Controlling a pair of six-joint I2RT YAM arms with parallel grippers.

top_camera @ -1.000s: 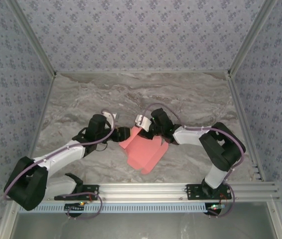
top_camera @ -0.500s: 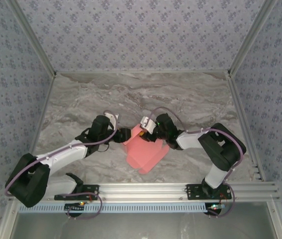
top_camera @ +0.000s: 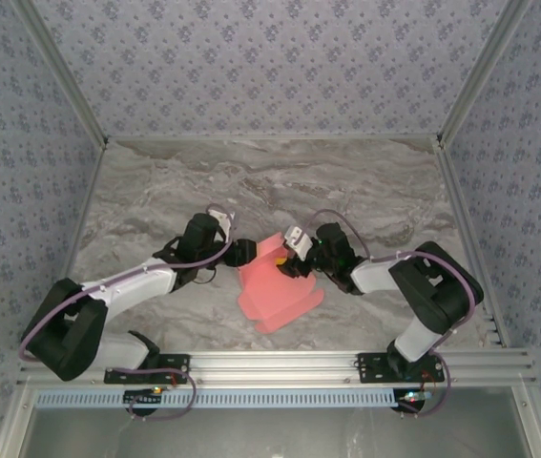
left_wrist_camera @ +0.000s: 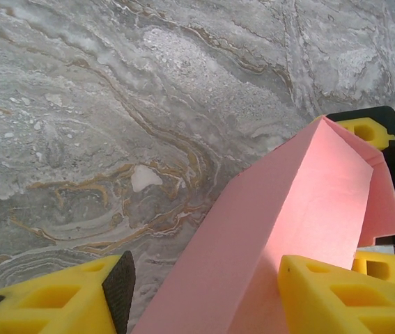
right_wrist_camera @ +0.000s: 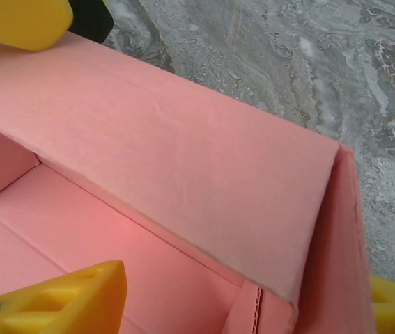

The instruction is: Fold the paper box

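While the right gripper (right_wrist_camera: 246,282) is straddling an end wall of the paper box (right_wrist_camera: 183,174) with jaws apart, the left gripper (left_wrist_camera: 204,271) is flanking its raised panel; clamping there cannot be determined.

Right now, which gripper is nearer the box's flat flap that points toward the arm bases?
Right. The right gripper is on the paper box's raised right side, just behind that flap; the left gripper is at its far-left corner.
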